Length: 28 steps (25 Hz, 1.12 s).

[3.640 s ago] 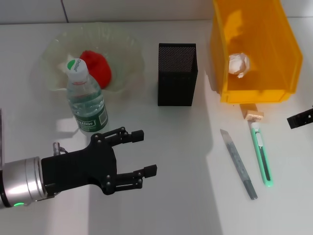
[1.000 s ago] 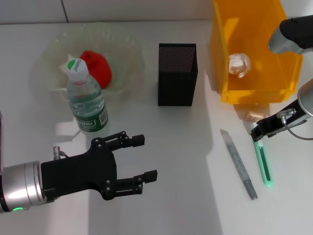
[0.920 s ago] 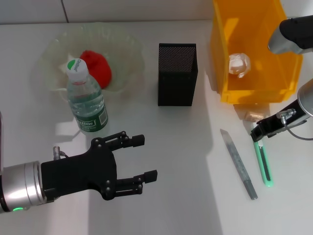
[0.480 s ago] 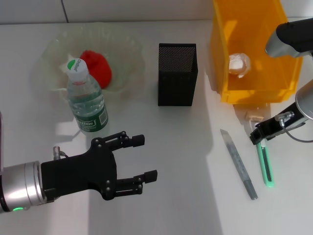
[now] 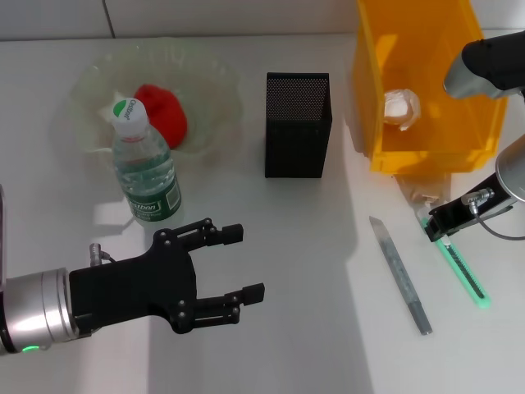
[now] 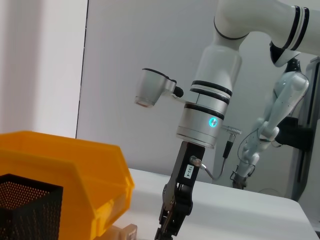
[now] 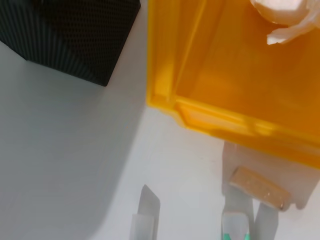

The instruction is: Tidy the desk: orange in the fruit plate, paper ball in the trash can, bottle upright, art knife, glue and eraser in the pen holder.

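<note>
The green art knife (image 5: 460,268) has swung since half a second ago, its tail now angled outward under my right gripper (image 5: 438,226).

I can't tell that gripper's finger state. My left gripper (image 5: 238,264) hovers spread over the white desk (image 5: 312,246); grey walls behind. The eraser (image 5: 426,197) lies before the trash can (image 5: 426,82).

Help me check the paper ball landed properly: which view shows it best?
The head view: the paper ball lies whole inside the trash can. The right wrist view catches only its edge at the frame's border; the left wrist view hides it behind the bin's wall.
</note>
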### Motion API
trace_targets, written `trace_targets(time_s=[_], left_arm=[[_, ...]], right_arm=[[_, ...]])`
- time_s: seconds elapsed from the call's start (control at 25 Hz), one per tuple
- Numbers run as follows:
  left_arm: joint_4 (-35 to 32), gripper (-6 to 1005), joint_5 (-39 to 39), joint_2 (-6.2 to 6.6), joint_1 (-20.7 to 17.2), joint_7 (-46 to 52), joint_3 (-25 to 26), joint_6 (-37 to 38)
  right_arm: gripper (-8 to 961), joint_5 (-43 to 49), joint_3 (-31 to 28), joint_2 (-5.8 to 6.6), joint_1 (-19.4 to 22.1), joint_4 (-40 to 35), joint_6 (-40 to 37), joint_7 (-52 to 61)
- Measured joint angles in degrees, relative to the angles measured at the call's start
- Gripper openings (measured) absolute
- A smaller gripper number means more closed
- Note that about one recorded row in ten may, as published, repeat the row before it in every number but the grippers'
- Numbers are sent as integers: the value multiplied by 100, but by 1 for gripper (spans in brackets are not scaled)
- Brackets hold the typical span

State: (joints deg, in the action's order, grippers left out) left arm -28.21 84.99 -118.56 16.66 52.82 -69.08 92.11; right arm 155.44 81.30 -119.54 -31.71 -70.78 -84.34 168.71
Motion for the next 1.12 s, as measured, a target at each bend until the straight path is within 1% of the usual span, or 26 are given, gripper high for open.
trace_targets(time_s=[0.2,0.24,0.28,0.36,0.4,0.44,0.48,0.56,0.6,0.64,0.68,0.8,0.84,0.92,1.0,1.04,1.08,1.12], left_arm=[[0,800,0,0,24,0,16,18],[0,800,0,0,26,0,19,21],[0,800,0,0,26,0,19,21],[-1,800,0,0,31,0,19,24],[-3,800,0,0,31,0,19,25],[-5,800,0,-3,31,0,16,26],[-6,800,0,-4,31,0,15,26],[-8,800,-1,-7,31,0,13,27],[-8,800,-1,-7,31,0,13,27],[-8,800,-3,-8,31,0,11,27],[-8,800,-3,-8,31,0,11,27],[-9,800,-17,-9,31,0,9,27],[-9,800,-17,-9,31,0,9,27],[-2,800,-23,-9,31,0,0,27],[-1,800,-25,-9,31,0,0,29],[0,800,-30,-9,31,0,0,32],[0,800,-30,-9,31,0,0,32],[0,800,-36,-9,35,0,0,33]], right_arm=[[159,-13,1,8,114,-268,-39,-10],[159,-35,-3,13,222,-551,-102,-21],[159,-35,-3,13,222,-551,-102,-21],[160,-50,-37,16,330,-966,-241,-38],[160,-71,-61,17,379,-1210,-343,-55],[160,-189,-158,24,449,-1692,-529,-122],[160,-189,-158,24,449,-1692,-529,-122],[160,-441,-371,33,470,-2118,-717,-270],[160,-626,-549,34,466,-2324,-812,-367],[160,-923,-863,36,444,-2719,-852,-534],[160,-923,-863,36,444,-2719,-852,-534],[160,-1057,-1083,35,427,-3171,-609,-698],[160,-1055,-1121,36,418,-3411,-306,-767],[159,-1055,-1122,36,412,-3470,-154,-790],[159,-1062,-1107,35,394,-3546,201,-851],[159,-1071,-1057,34,383,-3524,587,-933],[159,-1071,-1057,34,383,-3524,587,-933],[159,-1081,-982,29,380,-3447,836,-995]])
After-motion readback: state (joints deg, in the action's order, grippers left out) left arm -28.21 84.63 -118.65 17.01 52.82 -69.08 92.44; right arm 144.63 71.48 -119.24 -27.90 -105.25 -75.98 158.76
